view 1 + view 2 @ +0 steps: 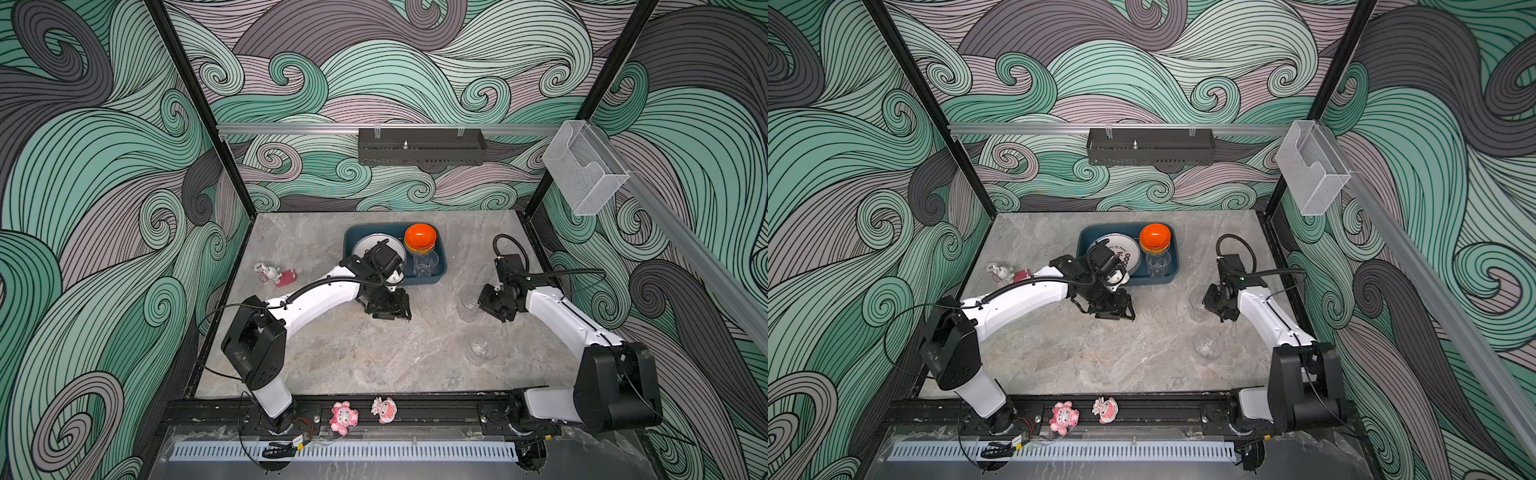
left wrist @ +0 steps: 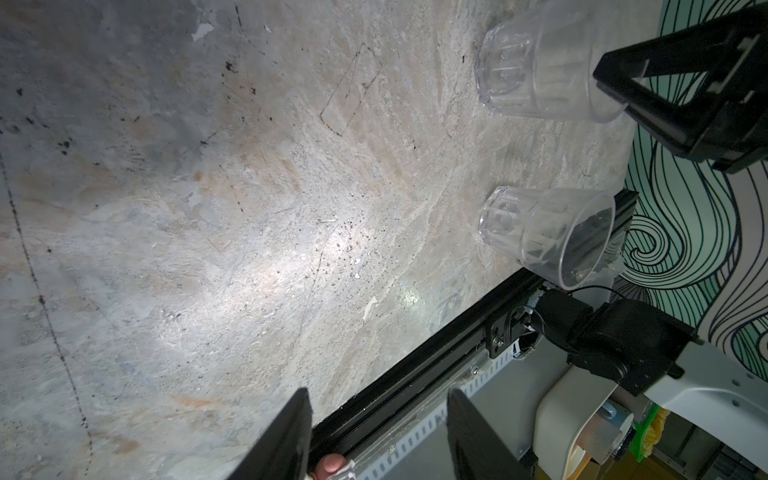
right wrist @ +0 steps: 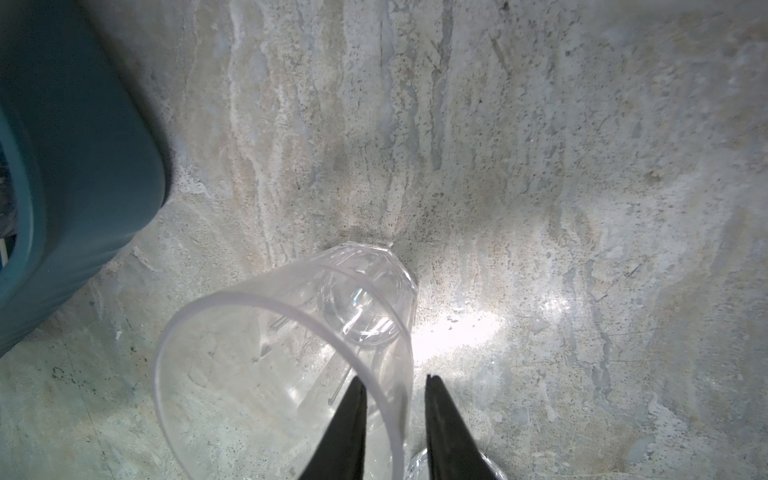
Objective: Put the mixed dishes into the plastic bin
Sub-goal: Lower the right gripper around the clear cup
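Shows right claw slightly parted astride rim of a glass, 3 o'clock on table; left claw spread, empty, at centre; bin at 12 o'clock.

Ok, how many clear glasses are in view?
3. The first glass stands in the plastic bin by the stacked bowls. The second glass is on the table, its rim between the right gripper's fingers. The third glass stands on the table nearer the front. None seems hidden.
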`<state>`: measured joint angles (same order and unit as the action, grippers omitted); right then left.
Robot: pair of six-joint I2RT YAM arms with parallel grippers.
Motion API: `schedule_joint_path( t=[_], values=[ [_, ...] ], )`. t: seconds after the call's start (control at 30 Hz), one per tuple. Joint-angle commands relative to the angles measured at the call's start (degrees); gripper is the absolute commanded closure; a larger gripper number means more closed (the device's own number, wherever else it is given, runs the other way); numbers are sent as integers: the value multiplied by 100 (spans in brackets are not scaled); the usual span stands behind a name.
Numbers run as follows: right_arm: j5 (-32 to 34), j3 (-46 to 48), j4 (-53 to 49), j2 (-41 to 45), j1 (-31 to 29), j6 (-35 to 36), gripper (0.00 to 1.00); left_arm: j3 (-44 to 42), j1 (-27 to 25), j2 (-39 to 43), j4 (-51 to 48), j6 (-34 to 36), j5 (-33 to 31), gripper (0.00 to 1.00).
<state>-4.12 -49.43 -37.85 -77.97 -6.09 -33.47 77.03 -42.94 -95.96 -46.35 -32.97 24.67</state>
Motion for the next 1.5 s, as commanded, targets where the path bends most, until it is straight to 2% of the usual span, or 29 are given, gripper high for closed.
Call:
schedule_joint_path(
  t=[0.0,0.43,0.97,1.47],
  values=[
    [-10,47,12,-25,30,-1,76,-35,-48,-36,-96,7,-61,45],
    [47,-79,-49,124,29,159,95,-108,-48,93,-76,18,-136,45],
    [7,-923,-630,360,19,369,97,-269,123,525,-88,-34,-608,42],
    [-168,-2171,-1039,-258,-255,435,98,-594,692,1150,-82,-193,-858,38]
  ],
)
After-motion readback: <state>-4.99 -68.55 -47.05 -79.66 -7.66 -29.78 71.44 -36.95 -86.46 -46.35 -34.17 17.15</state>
